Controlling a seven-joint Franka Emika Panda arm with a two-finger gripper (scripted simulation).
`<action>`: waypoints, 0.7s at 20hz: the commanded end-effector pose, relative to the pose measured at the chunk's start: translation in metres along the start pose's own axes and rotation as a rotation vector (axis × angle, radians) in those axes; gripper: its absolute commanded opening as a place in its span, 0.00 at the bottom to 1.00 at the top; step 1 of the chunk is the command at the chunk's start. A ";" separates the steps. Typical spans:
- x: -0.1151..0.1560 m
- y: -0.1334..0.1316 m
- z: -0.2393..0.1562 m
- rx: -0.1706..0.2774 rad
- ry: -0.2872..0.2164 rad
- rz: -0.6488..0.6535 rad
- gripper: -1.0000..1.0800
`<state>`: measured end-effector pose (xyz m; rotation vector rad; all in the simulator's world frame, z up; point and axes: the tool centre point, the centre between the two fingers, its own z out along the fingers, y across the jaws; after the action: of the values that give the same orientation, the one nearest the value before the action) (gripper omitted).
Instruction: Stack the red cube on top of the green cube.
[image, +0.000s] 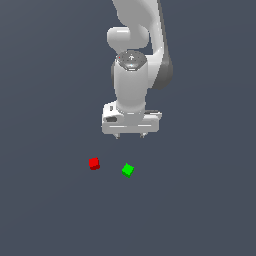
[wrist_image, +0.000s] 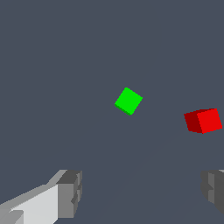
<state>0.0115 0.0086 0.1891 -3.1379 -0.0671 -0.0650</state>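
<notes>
Red cube (image: 94, 163), green cube (image: 127, 170)

no readable text, labels, brands, numbers, or signs

Plain dark grey-blue desk (image: 50, 210), bearing a tiny bright red cube (image: 94, 163) and a tiny bright green cube (image: 128, 170), near but apart.

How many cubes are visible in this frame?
2. The red cube lies toward the exterior view's left; the green cube sits apart on its right. Neither is held; none appears hidden.
</notes>
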 end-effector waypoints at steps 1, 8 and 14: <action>0.000 0.000 0.000 0.000 0.000 0.000 0.96; 0.000 0.010 0.007 0.000 -0.002 -0.016 0.96; 0.001 0.036 0.025 0.001 -0.008 -0.054 0.96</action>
<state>0.0147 -0.0193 0.1697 -3.1360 -0.1359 -0.0552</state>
